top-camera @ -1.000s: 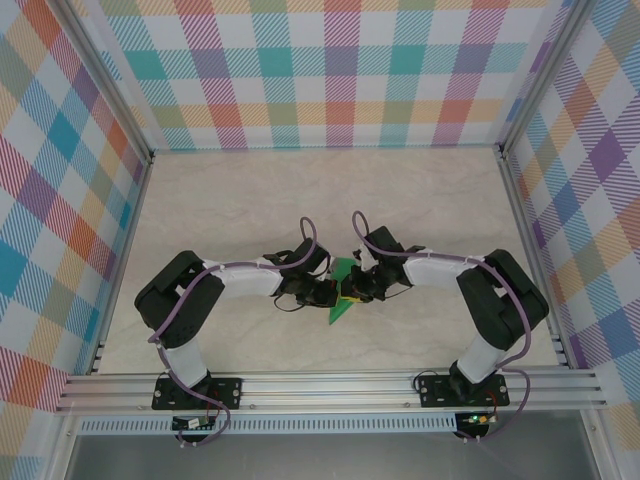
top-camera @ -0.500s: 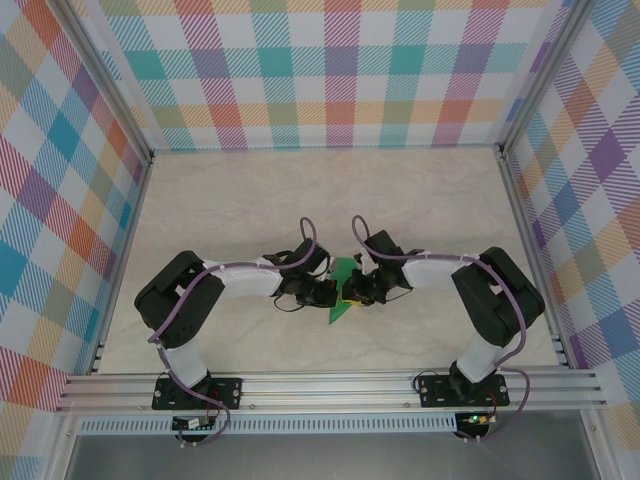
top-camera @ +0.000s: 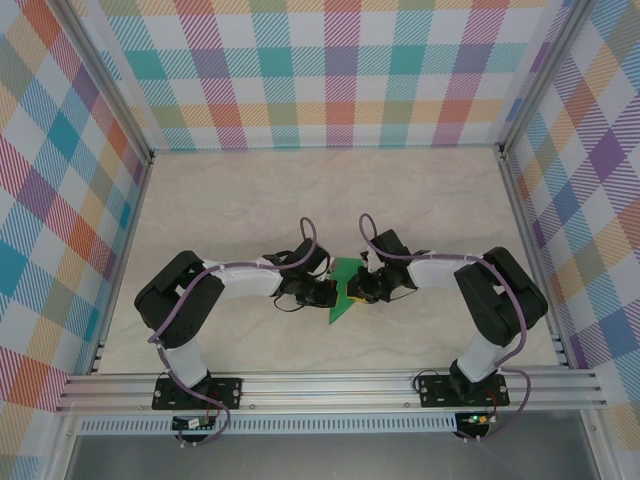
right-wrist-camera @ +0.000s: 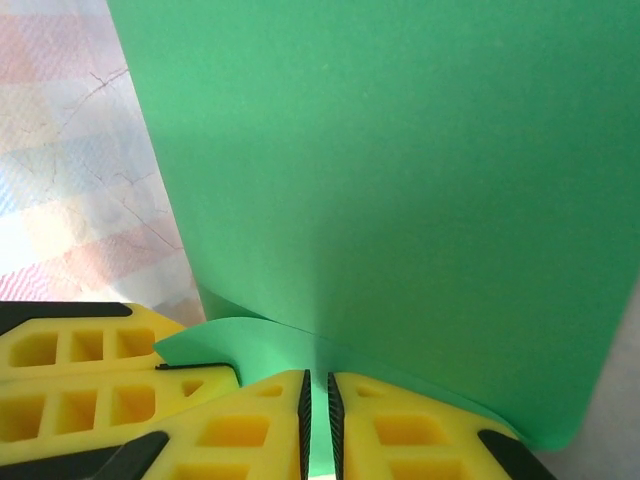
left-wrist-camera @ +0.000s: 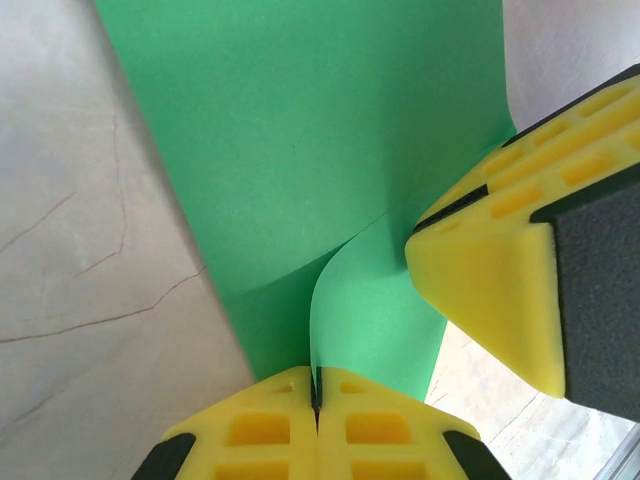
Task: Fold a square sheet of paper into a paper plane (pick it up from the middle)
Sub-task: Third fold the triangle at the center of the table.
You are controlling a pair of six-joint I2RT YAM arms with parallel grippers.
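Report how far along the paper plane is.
Done: the green sheet has been gripped, mid-table. In hand: the left claw is shut and the right claw part open on the paper, close together, and it bows in a soft curve beside them. Left: no narrow dart, centre crease or flat wings can be made out yet, so most of the folding appears to remain.

The sheet of paper is at the middle of the table, between the left end effector on its left and the right end effector on its right (both touching it).
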